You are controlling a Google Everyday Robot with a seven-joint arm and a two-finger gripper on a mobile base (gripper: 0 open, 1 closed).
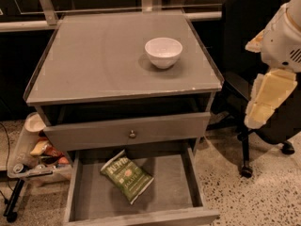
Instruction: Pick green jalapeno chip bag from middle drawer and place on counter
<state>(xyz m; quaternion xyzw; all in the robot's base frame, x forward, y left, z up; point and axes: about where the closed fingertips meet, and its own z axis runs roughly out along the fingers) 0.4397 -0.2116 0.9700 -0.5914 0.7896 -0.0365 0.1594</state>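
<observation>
- The green jalapeno chip bag (127, 177) lies flat on the floor of the middle drawer (175, 188), which is pulled out. The bag is in the left half of the drawer.
- The bag's long side runs on a slant, from the back left toward the front right.
- The gripper (269, 99) hangs at the far right, out past the side of the cabinet and in front of a black chair (244, 36). It is higher than the drawer.
- The gripper is open. It holds nothing that I can see.
- The bag is down and to the left of the gripper, well apart from it. I think the one arm must swing left and dip low, under the shut drawer front (94, 134) with the small knob.
- The counter (94, 60) is above, with a white bowl (163, 52) on its right side.
- The bag has white letters on it. I cannot read them for sure.
</observation>
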